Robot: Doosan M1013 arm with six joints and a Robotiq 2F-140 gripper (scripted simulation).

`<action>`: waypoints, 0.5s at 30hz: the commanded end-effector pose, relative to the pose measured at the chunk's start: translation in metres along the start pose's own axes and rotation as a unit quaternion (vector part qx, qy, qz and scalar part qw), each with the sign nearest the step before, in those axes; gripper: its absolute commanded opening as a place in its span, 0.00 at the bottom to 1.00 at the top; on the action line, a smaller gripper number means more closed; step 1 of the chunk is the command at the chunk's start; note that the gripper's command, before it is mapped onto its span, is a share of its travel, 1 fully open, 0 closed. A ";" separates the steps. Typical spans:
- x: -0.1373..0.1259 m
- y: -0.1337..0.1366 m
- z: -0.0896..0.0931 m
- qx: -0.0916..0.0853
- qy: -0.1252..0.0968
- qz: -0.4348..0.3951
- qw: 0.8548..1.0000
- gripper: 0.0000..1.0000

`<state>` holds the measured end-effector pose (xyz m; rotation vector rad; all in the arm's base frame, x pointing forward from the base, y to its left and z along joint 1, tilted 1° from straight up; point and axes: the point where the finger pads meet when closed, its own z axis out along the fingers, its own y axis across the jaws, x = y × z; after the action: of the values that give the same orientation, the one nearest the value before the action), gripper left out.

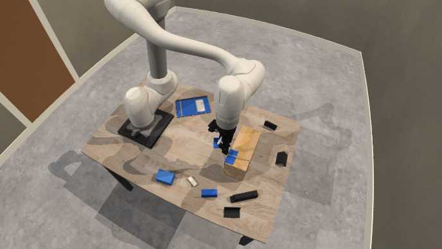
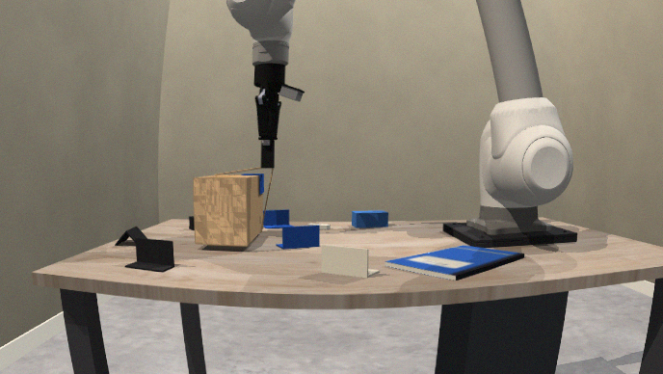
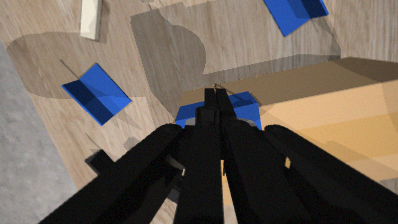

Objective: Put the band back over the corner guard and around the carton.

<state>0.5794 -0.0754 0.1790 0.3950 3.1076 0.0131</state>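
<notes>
The tan carton (image 1: 243, 151) rests on the wooden table, also seen in the side view (image 2: 226, 209) and the wrist view (image 3: 325, 120). A blue corner guard (image 1: 231, 157) sits on its top edge near the end closest to the arm (image 2: 257, 180) (image 3: 220, 110). My gripper (image 2: 267, 161) stands just above that edge, fingers pinched together (image 3: 216, 95). A thin dark band (image 2: 268, 198) runs taut from the fingertips down the carton's side and back across its top, so the gripper is shut on the band.
Loose blue guards (image 1: 165, 176) (image 1: 209, 192) (image 1: 216, 142), black guards (image 1: 270, 125) (image 1: 281, 158) (image 1: 243, 196) (image 1: 232, 212) and a white one (image 1: 192, 181) lie around the carton. A blue notebook (image 1: 193, 106) lies near the robot base (image 1: 146, 126).
</notes>
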 end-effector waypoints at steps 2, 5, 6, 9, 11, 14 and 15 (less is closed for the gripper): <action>0.000 0.000 -0.001 0.000 0.000 0.000 1.000 0.10; 0.000 0.000 -0.001 0.000 0.000 0.000 1.000 0.10; 0.000 0.000 -0.001 0.000 0.000 0.000 1.000 0.10; -0.001 0.000 -0.001 0.000 0.000 0.000 1.000 0.10; -0.001 0.000 -0.001 0.000 0.000 0.000 1.000 0.10; -0.003 0.001 -0.001 0.000 0.000 0.000 1.000 0.10; -0.003 0.001 -0.001 0.000 0.000 0.000 1.000 0.10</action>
<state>0.5814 -0.0757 0.1790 0.3950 3.1076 0.0131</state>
